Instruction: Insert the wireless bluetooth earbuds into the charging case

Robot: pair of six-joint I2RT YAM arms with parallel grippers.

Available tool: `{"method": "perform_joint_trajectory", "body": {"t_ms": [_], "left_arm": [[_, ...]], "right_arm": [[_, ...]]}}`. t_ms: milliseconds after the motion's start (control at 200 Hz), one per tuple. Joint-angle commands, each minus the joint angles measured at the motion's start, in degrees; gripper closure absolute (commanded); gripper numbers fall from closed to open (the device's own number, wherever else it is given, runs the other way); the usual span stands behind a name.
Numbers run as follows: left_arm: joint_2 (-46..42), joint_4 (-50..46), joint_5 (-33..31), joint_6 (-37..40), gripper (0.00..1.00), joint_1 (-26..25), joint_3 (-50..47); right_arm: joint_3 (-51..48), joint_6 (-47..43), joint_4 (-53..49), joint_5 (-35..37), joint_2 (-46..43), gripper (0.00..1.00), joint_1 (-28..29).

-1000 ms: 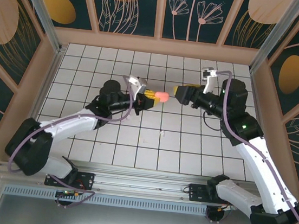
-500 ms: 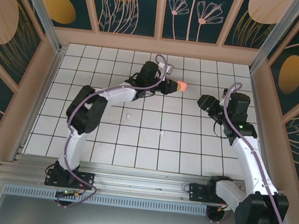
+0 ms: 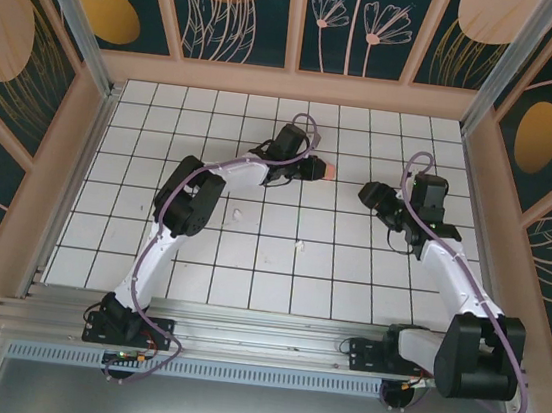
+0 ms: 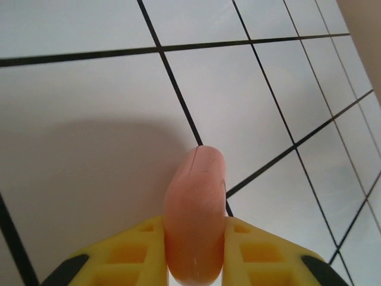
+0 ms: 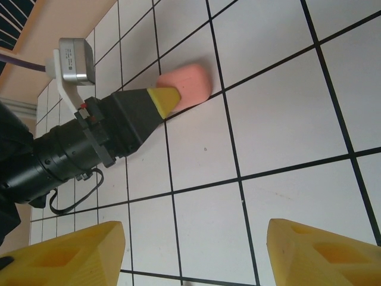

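A salmon-pink oval charging case [image 4: 195, 202] with a thin seam sits between the yellow fingers of my left gripper [image 4: 194, 226], which is shut on it. The case [image 3: 327, 169] lies low over the white tiles at the back middle, its free end towards the right. In the right wrist view the case [image 5: 189, 85] rests on a tile, with the left gripper's yellow finger [image 5: 164, 99] against it. My right gripper [image 3: 368, 192] is open and empty, a tile's width right of the case. Two tiny white earbuds [image 3: 238, 214] [image 3: 300, 243] lie on the tiles nearer the arms.
The white tiled floor [image 3: 348, 276] is bounded by wooden walls [image 3: 291, 84] on three sides. The left arm [image 3: 186, 201] stretches far forward across the middle-left tiles. The metal rail with both bases [image 3: 261, 331] runs along the near edge.
The left arm has reached far forward and brought the case from mid-air above the centre down to the back tiles. The right gripper has drawn back to the right and narrowed slightly.
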Motion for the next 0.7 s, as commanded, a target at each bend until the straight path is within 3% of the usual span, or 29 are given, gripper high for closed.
{"method": "perform_joint_trajectory", "body": {"t_ms": [0, 175, 350, 550, 696], "left_arm": [[-1.26, -3.77, -3.46, 3.11, 0.70, 0.29, 1.41], [-4.19, -6.47, -5.58, 6.84, 0.56, 0.55, 1.10], [-10.52, -8.40, -8.21, 10.51, 0.48, 1.81, -1.67], [-24.25, -7.48, -12.25, 13.49, 0.46, 5.72, -13.45], [-35.27, -6.09, -15.94, 14.41, 0.45, 10.18, -26.54]], "right_arm": [[1.86, 0.04, -0.02, 2.33, 1.66, 0.37, 0.20], [6.21, -1.15, -4.59, 7.76, 5.09, 0.37, 3.26], [12.13, -0.19, -7.32, 12.73, 10.22, 0.39, 8.73], [22.73, 1.99, -9.72, 18.35, 22.42, 0.40, 16.71], [37.26, 3.31, -15.11, 21.72, 36.62, 0.39, 23.38]]}}
